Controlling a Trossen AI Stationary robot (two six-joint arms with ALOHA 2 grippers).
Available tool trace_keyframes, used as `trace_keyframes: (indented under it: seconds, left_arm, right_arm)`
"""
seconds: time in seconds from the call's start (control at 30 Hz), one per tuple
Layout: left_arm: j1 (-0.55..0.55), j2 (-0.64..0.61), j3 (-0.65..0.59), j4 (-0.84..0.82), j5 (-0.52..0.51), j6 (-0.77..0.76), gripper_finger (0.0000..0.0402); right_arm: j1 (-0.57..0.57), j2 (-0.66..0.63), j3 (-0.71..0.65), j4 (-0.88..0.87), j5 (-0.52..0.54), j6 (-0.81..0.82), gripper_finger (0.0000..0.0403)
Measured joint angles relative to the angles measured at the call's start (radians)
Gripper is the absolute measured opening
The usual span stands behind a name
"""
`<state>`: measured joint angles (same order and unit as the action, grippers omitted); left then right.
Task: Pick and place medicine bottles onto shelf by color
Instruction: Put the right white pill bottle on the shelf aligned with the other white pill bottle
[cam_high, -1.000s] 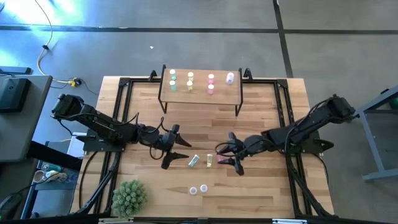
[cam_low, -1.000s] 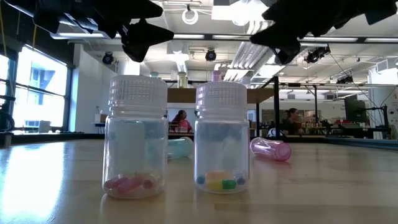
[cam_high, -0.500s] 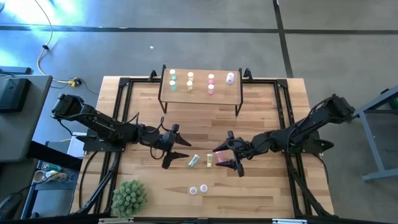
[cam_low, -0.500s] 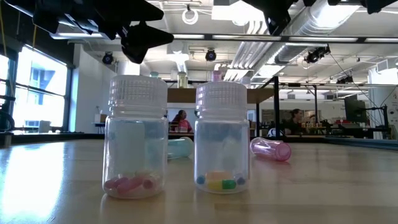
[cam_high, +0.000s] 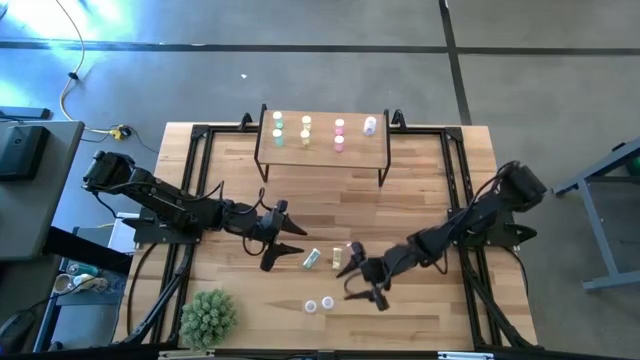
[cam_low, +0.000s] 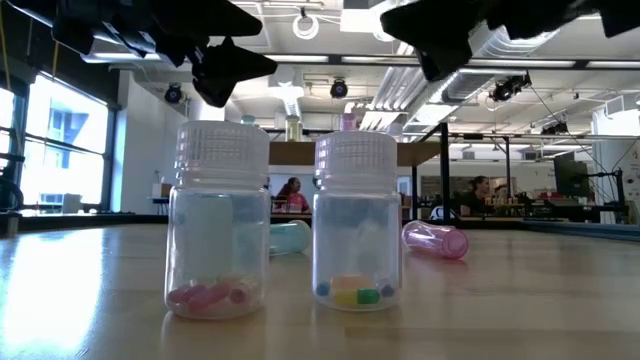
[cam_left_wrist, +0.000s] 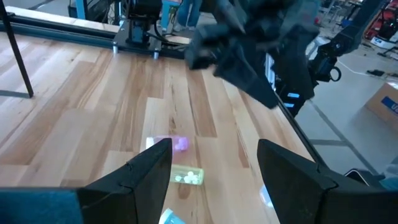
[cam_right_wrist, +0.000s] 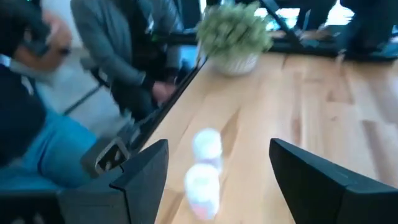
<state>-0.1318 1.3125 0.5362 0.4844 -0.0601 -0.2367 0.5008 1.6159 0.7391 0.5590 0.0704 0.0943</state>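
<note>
My left gripper (cam_high: 284, 246) is open and empty above the table's middle left; it also shows in its wrist view (cam_left_wrist: 214, 146). My right gripper (cam_high: 363, 281) is open and empty, and two upright clear-capped medicine bottles (cam_high: 319, 303) stand on their bases ahead of its fingers (cam_right_wrist: 205, 163). A green bottle (cam_high: 311, 258), a yellow one (cam_high: 337, 258) and a pink one (cam_high: 350, 247) lie on their sides between the grippers. The shelf (cam_high: 322, 150) at the far edge carries green, yellow, pink and lavender bottles standing in columns.
A spiky green plant ball (cam_high: 209, 317) sits at the near left corner, also ahead in the right wrist view (cam_right_wrist: 235, 31). Black frame rails (cam_high: 196, 180) run along the table's sides. People sit in the room beyond the table (cam_low: 292, 193).
My right gripper has moved toward the table's near edge and slightly left, past the lying bottles toward the two upright bottles, turning to face the near left corner. It stays open. The bottles have not moved.
</note>
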Motion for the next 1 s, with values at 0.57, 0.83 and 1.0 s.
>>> trace_keyframes:
  seconds: [0.57, 0.83, 1.0]
  left_arm:
    - [0.000, 0.000, 0.000, -0.003, 0.000, 0.000, 0.0225]
    - [0.000, 0.000, 0.000, -0.003, 0.000, 0.003, 0.0225]
    - [0.000, 0.000, 0.000, -0.003, 0.000, 0.003, 0.0225]
  right_arm:
    - [0.055, 0.323, 0.000, 0.263, 0.040, -0.006, 0.0270]
    - [0.049, 0.395, 0.000, 0.307, 0.083, 0.026, 0.0270]
    - [0.042, 0.450, 0.033, 0.343, 0.083, 0.036, 0.0270]
